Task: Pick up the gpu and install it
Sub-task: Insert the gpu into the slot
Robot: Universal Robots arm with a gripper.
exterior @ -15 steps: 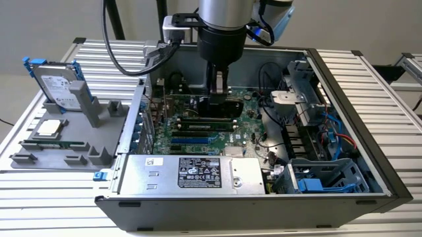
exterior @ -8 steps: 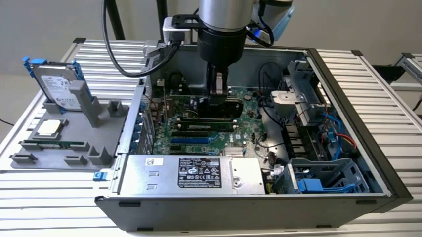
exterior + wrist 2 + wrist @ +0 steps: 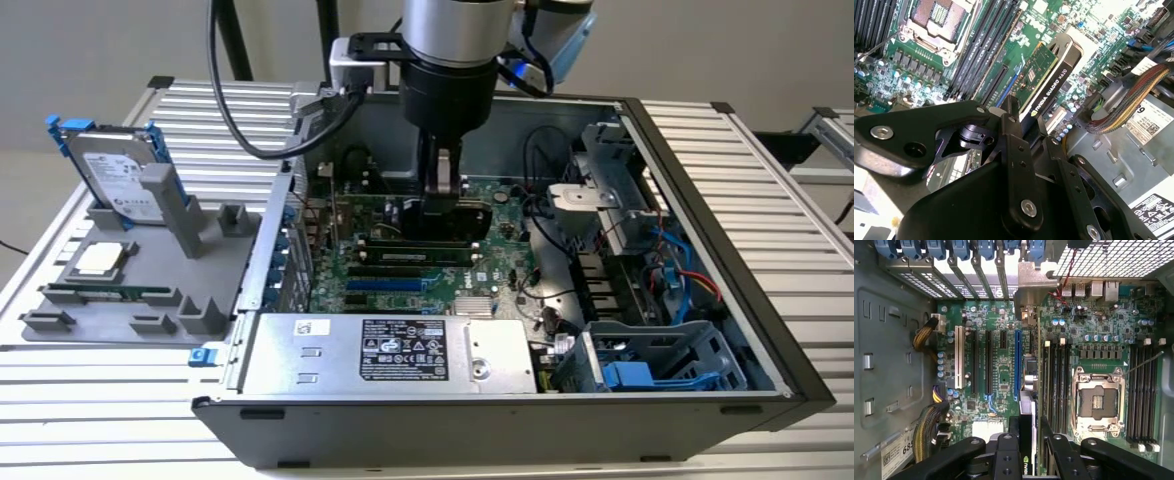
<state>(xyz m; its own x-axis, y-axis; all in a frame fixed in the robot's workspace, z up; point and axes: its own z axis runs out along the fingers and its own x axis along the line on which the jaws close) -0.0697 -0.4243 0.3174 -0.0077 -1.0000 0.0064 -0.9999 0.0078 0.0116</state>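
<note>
In the exterior view, the arm reaches down into an open computer case (image 3: 747,330) lying on a ribbed metal surface (image 3: 80,400). The end effector (image 3: 445,205) hangs over the green motherboard (image 3: 400,280), and the gpu (image 3: 441,222) sits between its fingers as a dark block, just above the board near the middle of the case. A silver power supply (image 3: 387,352) fills the near edge of the case. Toward the exterior view's left, outside the case, a grey holder (image 3: 134,290) carries a silver hard drive with a blue frame (image 3: 114,175) standing upright, a square processor (image 3: 104,258) lying flat and a narrow green memory stick (image 3: 107,294).

In the second wrist view, the black fingers (image 3: 1014,150) are closed on the gpu (image 3: 1051,80), which is held on edge: its green board face is on one side, its black cooler on the other. It stands over the motherboard (image 3: 979,60), beside the long black memory slots (image 3: 989,37) and not far from the empty processor socket (image 3: 939,20). A bundle of coloured cables (image 3: 1124,100) runs near the power supply (image 3: 1149,130).

In the first wrist view, the gpu (image 3: 1030,390) is seen edge-on, running from the end effector (image 3: 1029,450) toward its silver end bracket (image 3: 1035,287) at the case's rear slot row. It lies just beside the blue expansion slot (image 3: 1017,365), between that slot and the memory slots (image 3: 1056,385). Whether the card touches the board cannot be told.
</note>
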